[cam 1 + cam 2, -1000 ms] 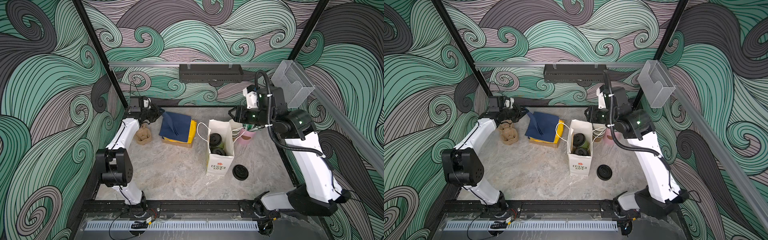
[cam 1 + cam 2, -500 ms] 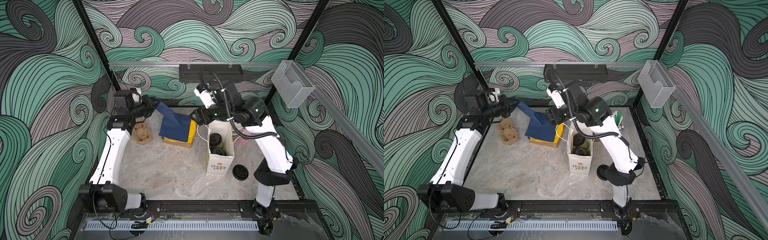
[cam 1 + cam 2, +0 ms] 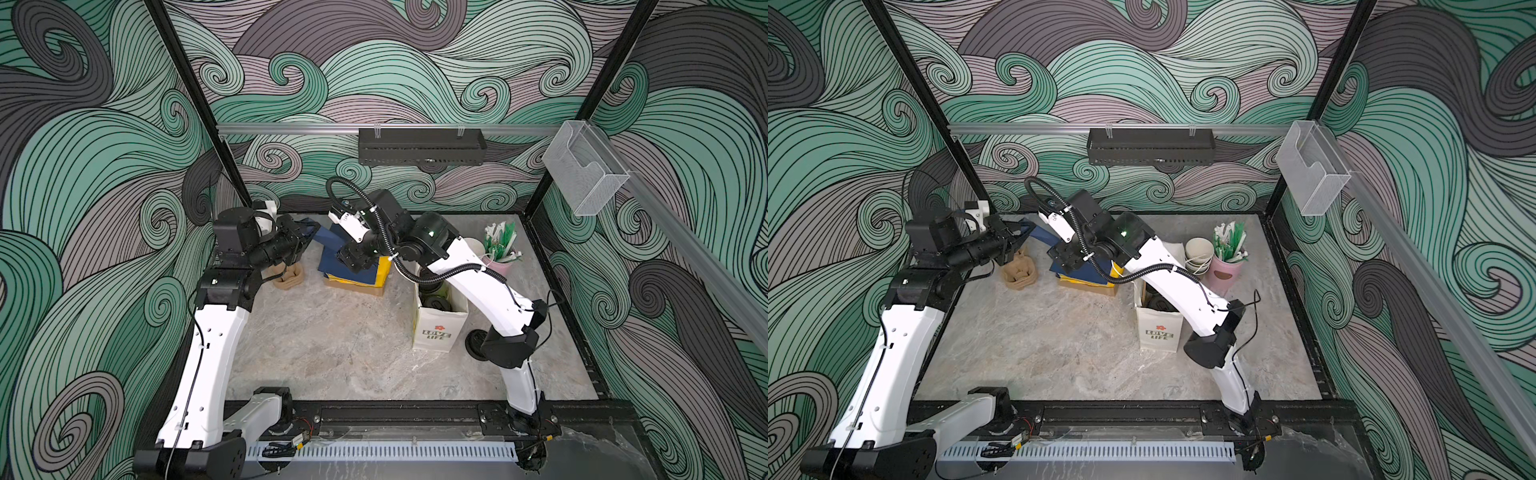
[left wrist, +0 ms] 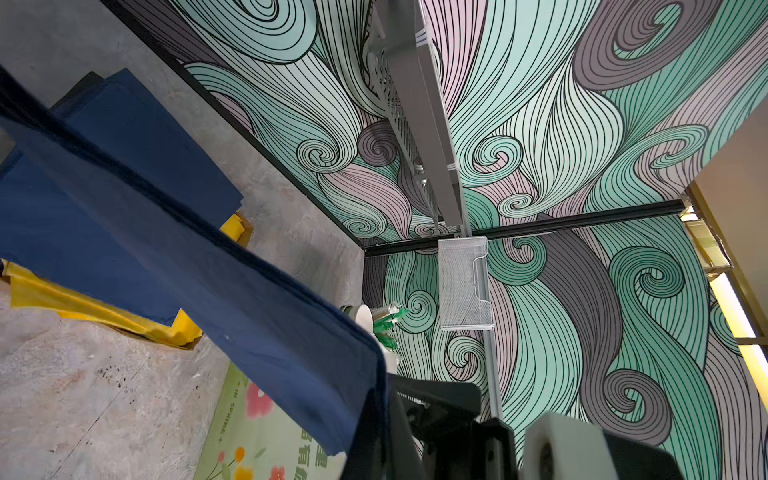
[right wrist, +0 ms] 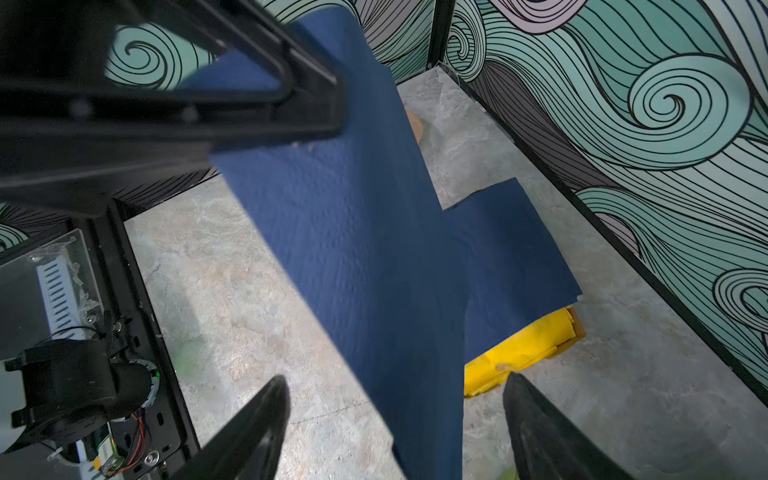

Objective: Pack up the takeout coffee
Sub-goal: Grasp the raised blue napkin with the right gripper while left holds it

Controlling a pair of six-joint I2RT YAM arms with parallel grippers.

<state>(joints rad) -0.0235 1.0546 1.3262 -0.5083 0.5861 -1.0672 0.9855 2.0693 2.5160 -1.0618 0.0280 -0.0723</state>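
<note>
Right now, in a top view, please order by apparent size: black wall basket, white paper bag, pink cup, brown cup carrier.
1. black wall basket.
2. white paper bag, partly behind the right arm.
3. pink cup and brown cup carrier: look alike, not ranked.

A robot lab test cell: swirl-printed walls (image 3: 374, 62), black frame posts (image 3: 195, 91), two white arms (image 3: 212, 353) on a base rail (image 3: 395, 415).

2 lidded cups (image 3: 433, 300) in the white bag (image 3: 436, 332) mostly under the right arm (image 3: 478, 282), loose lid (image 3: 471, 345) half behind it
</note>
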